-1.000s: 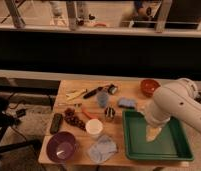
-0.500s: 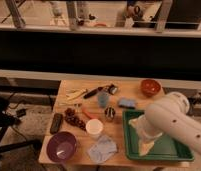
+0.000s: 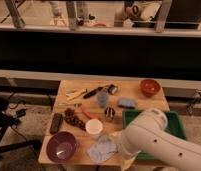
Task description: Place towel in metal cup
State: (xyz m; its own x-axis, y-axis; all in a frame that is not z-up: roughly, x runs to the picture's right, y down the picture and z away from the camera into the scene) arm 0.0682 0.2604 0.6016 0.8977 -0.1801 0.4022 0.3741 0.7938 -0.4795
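Your gripper (image 3: 125, 161) hangs well above the table, just right of the towel (image 3: 103, 148), which lies at the table's (image 3: 136, 95) front edge. The gripper is wide open, so this looks like the reach; next you must pinch the towel and carry it back to the metal cup (image 3: 110, 113). Left to right you have one purple bowl (image 3: 61, 146), one white cup (image 3: 94, 128), one blue cup (image 3: 102, 99), one towel, one metal cup, one red bowl (image 3: 150, 86) and one green tray (image 3: 180, 125).

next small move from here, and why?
Probably ease the gripper slightly left until it is over the towel, then lower it to grasp. The towel lies crumpled and ungrasped at the table's front edge. The gripper is well above the table, just right of the towel, below the white arm. The metal cup stands farther back.
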